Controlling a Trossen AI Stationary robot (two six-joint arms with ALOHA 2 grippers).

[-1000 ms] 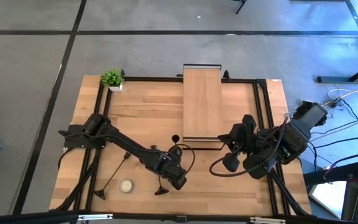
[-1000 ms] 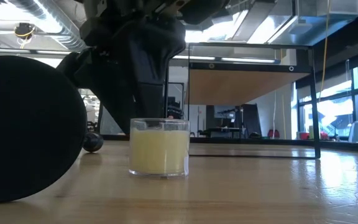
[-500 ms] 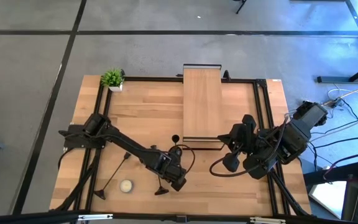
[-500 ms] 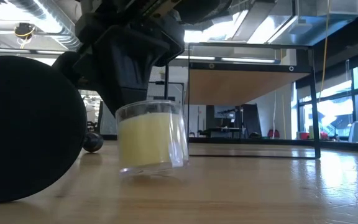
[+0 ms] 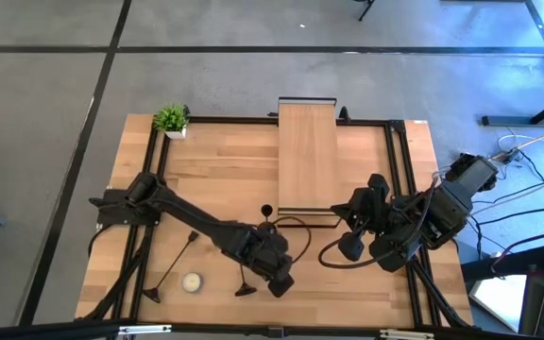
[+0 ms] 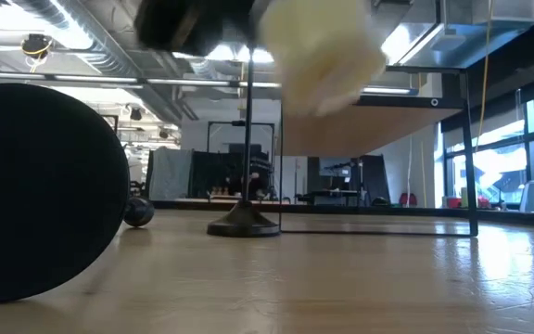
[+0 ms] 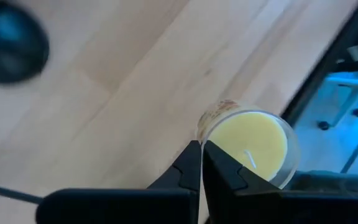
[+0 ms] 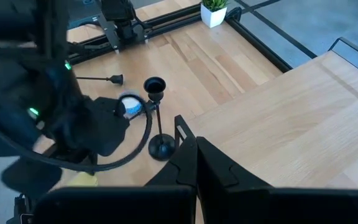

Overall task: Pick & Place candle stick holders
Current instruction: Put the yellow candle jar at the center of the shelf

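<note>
Nothing looks placed yet: the left gripper (image 7: 201, 163), fingers pinched on a yellow candle's (image 7: 253, 146) rim, lifts it beside an upright holder (image 5: 245, 280); the right gripper (image 8: 196, 163), fingers together and empty, waits near the raised board (image 5: 307, 161).

Left gripper (image 5: 281, 280) low over table front, fingers closed; right gripper (image 5: 348, 247) closed.

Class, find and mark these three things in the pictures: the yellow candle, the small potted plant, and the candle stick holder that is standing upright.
yellow candle (image 7: 253, 140), left wrist view, on its wax top beside the wick.
potted plant (image 5: 170, 118), high view, on its green leaves.
upright candle stick holder (image 8: 155, 86), right wrist view, on its top cup.
</note>
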